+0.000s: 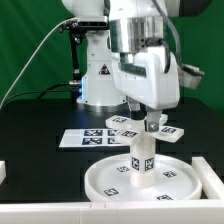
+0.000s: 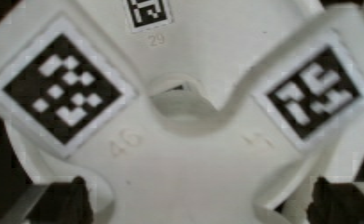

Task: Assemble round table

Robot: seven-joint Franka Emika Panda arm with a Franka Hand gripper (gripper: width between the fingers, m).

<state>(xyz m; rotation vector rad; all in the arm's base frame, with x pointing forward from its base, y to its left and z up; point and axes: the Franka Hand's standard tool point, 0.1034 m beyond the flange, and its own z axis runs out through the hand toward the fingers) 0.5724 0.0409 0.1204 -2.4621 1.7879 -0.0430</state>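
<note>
The large round rimmed disc (image 1: 105, 182) lies flat near the front of the table. The short thick cylinder (image 1: 141, 160) stands upright at its middle, tags on its side. My gripper (image 1: 149, 121) is right above the cylinder and is open around the small cross-shaped piece (image 1: 163, 131), flat at the cylinder's top. I cannot tell if the two touch. In the wrist view the cross-shaped piece (image 2: 188, 130) fills the picture, with tags on two arms. It sits between my dark fingers (image 2: 58, 197); the gripper (image 2: 193, 200) is open around its body.
The marker board (image 1: 82, 138) lies behind the disc toward the exterior view's left. A white rail (image 1: 100, 211) runs along the front edge, with white blocks at the left (image 1: 5, 172) and right (image 1: 208, 174). The robot base (image 1: 103, 75) stands at the back.
</note>
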